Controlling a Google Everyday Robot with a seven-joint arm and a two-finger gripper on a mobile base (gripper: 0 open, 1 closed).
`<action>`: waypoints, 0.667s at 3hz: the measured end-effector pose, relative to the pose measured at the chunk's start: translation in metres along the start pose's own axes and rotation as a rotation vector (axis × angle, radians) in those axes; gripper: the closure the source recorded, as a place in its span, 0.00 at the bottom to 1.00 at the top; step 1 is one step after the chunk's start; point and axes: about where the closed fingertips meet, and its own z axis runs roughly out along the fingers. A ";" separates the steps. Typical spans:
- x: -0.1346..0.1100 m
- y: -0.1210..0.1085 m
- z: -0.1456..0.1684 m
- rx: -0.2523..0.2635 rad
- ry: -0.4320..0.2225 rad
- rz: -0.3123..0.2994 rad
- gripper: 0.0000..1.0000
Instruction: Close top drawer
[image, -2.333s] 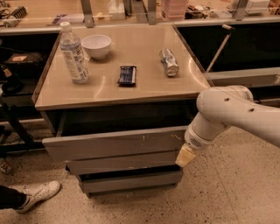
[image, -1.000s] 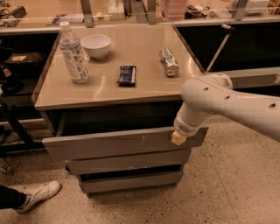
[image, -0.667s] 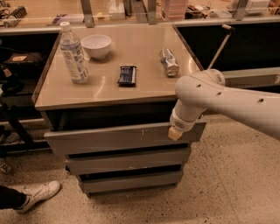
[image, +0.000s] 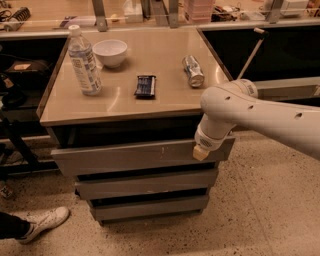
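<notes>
The top drawer (image: 135, 156) is a wide shallow grey drawer under the tan table top, with small white scuffs right of centre. It stands well out from the cabinet, with a wide dark gap above it. My gripper (image: 201, 152) hangs from the white arm and its tan tip rests against the right end of the drawer's front panel. Two plain grey drawer fronts sit below it.
On the table top (image: 165, 65) stand a water bottle (image: 84, 61), a white bowl (image: 110, 52), a dark snack bar (image: 145, 85) and a lying can (image: 193, 70). A person's white shoe (image: 44, 223) is on the floor at the lower left. Dark shelving flanks the table.
My gripper moved left onto the drawer front. The drawer has slid back a little into the cabinet, and the gap above it is slightly narrower.
</notes>
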 end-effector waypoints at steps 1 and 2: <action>0.000 0.000 0.000 0.000 0.000 0.000 0.35; 0.000 0.000 0.000 0.000 0.000 0.000 0.11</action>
